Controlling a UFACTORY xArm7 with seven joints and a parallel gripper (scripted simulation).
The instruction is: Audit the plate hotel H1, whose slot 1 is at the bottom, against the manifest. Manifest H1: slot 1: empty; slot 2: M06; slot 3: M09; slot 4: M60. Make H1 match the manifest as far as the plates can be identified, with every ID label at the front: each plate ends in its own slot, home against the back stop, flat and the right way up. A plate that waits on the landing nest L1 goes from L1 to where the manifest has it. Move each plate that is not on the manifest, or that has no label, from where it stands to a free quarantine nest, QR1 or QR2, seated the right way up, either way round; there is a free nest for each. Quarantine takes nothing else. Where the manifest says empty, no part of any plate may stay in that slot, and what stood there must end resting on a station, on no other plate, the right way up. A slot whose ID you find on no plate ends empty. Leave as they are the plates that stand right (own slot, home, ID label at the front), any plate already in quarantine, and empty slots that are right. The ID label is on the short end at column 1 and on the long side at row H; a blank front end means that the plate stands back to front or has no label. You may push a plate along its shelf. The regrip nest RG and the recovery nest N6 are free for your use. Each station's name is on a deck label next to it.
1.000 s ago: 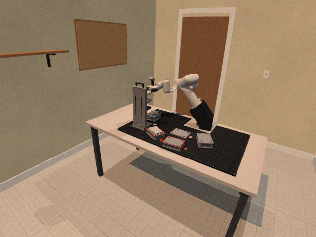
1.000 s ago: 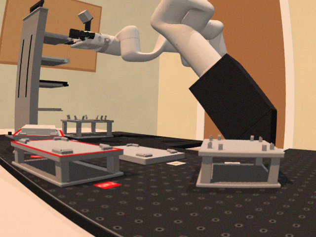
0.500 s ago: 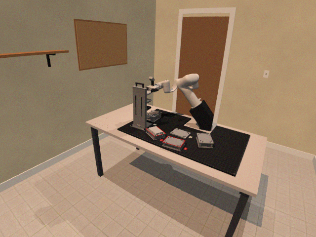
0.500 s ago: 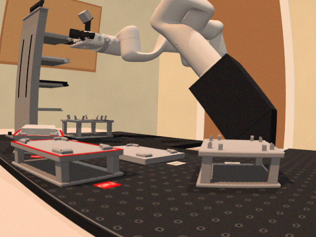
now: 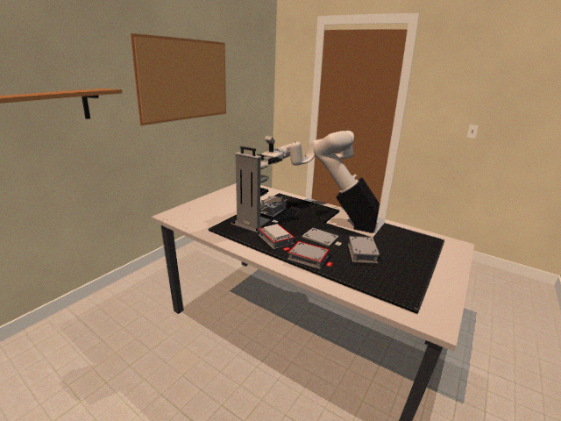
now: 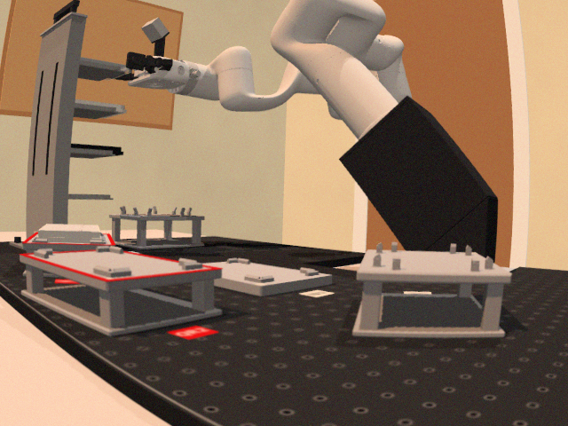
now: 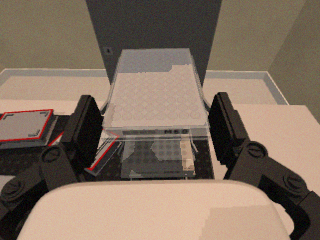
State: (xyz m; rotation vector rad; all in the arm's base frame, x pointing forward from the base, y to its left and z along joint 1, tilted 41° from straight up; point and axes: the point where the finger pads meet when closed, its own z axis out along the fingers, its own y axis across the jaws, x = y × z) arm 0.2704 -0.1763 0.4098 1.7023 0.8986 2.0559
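The grey plate hotel H1 [image 5: 246, 190] [image 6: 46, 138] stands at the left end of the black deck. My gripper [image 5: 266, 156] [image 6: 132, 68] [image 7: 154, 107] reaches level into its top slot and is open. In the wrist view a clear plate [image 7: 156, 95] lies flat on the top shelf, running back to the dark rear wall. A small dark label [image 7: 175, 131] is on its near end. My fingers stand on either side of that near end, apart from it. The lower shelves [image 6: 98, 108] [image 6: 93, 150] [image 6: 89, 197] show edge on, and I cannot tell what they hold.
A red-edged nest [image 5: 276, 233] [image 6: 68, 232] beside the hotel carries a plate. A second red-edged nest [image 5: 308, 252] [image 6: 119, 270] is bare. A low flat nest [image 5: 320, 236] [image 6: 271, 273], a raised nest [image 5: 363, 247] [image 6: 430, 268] and a pegged nest [image 5: 273, 206] [image 6: 155, 224] stand around them.
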